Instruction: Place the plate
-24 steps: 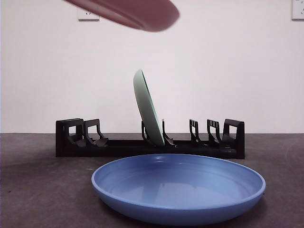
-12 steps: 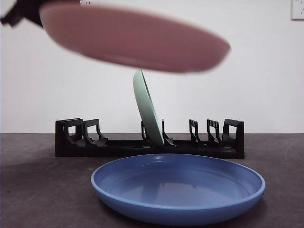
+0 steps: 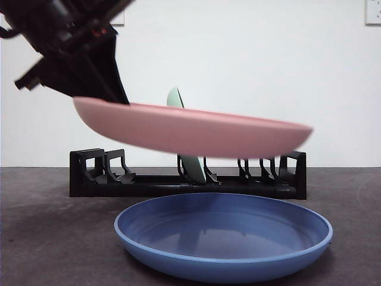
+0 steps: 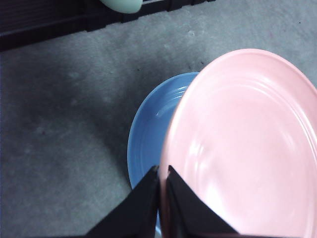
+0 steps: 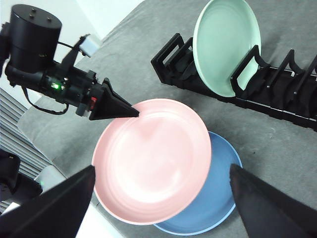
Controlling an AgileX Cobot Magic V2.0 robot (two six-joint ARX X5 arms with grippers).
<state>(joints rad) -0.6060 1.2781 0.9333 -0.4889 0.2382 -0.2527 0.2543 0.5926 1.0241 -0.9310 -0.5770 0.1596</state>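
Pink plate (image 3: 190, 134), pinched at its rim by the left gripper (image 4: 162, 173) at upper left of the front frame, hangs mid-frame over the blue plate (image 3: 223, 247), not yet set down; right gripper (image 5: 161, 198) waits, jaws spread.

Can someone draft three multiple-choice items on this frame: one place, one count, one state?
1. Where is the pink plate?
A. In the rack
B. In the air over the blue plate
C. Flat on the table

2. How many plates are in view?
A. Two
B. Three
C. Four

3. What is the left gripper doing?
A. Hanging open
B. Clamping the green plate
C. Clamping the pink plate's rim

Key: 1 B, it hangs clear above the blue plate. 2 B, pink, blue, and a green plate standing in the rack. 3 C, its fingers pinch the rim.
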